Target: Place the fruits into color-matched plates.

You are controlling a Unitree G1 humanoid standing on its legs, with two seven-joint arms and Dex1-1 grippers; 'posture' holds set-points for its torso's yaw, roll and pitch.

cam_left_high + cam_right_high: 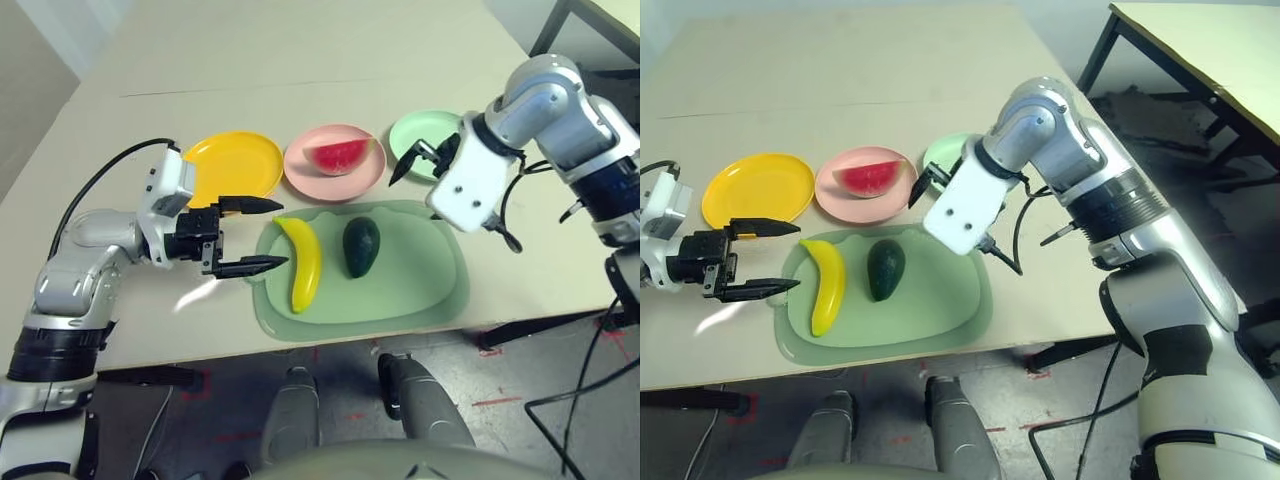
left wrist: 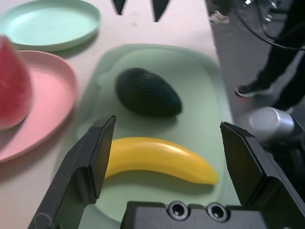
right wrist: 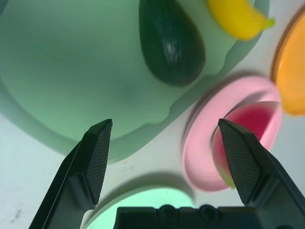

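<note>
Watermelon [image 1: 340, 156] sits on pink plate [image 1: 305, 172]; banana [image 1: 303, 262] and avocado [image 1: 361, 246] wait on mat [image 1: 420, 275]. Both grippers' jaws wide, empty: left gripper [image 1: 262, 236], right gripper [image 1: 418, 160].

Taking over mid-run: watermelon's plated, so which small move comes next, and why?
Probably ease the open left gripper onto the banana: it lies on the mat just ahead of those fingers, and the yellow plate beside it is empty.

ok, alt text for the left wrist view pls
Open left gripper with its jaws either side of a yellow banana lying on a pale green mat, a dark green avocado just beyond it. A pink plate holding a watermelon wedge and an empty mint green plate sit beside the mat.
</note>
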